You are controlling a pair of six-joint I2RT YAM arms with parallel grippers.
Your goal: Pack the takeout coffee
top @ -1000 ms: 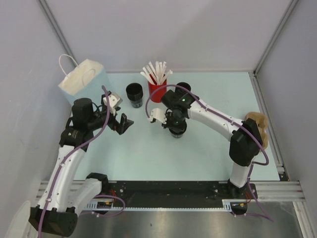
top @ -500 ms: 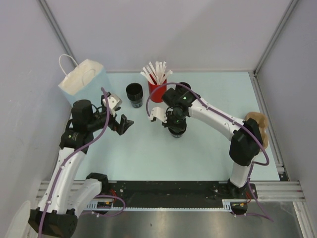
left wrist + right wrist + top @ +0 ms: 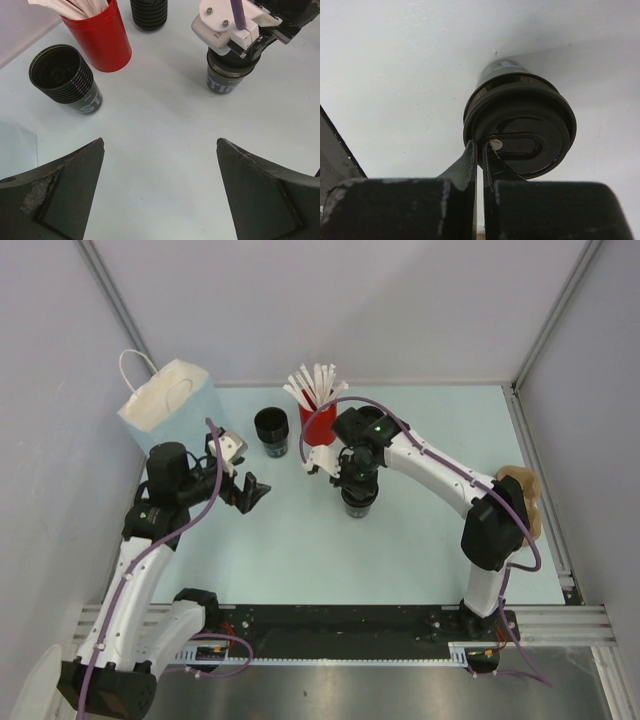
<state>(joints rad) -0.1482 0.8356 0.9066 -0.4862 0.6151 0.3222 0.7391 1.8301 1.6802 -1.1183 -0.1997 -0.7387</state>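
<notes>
Swinging its wrist back toward the red cup (image 3: 318,424) since a second ago, the right gripper (image 3: 480,146) is now pointing down onto the takeout coffee (image 3: 359,504). The coffee is standing upright and lidded on the pale table (image 3: 420,550), near its middle. The gripper's fingers are lying almost together with only a slit between them, their tips touching the near edge of the lid. Whether they are pinching the rim cannot be told. Level with the coffee, to its left, the left gripper (image 3: 160,144) is hovering with its fingers spread wide, holding nothing. Farther back, the red cup is carrying white sticks (image 3: 316,385), and an open black cup (image 3: 271,430) is standing just left of it. At the table's back left corner a paper bag (image 3: 165,400) is standing upright.
</notes>
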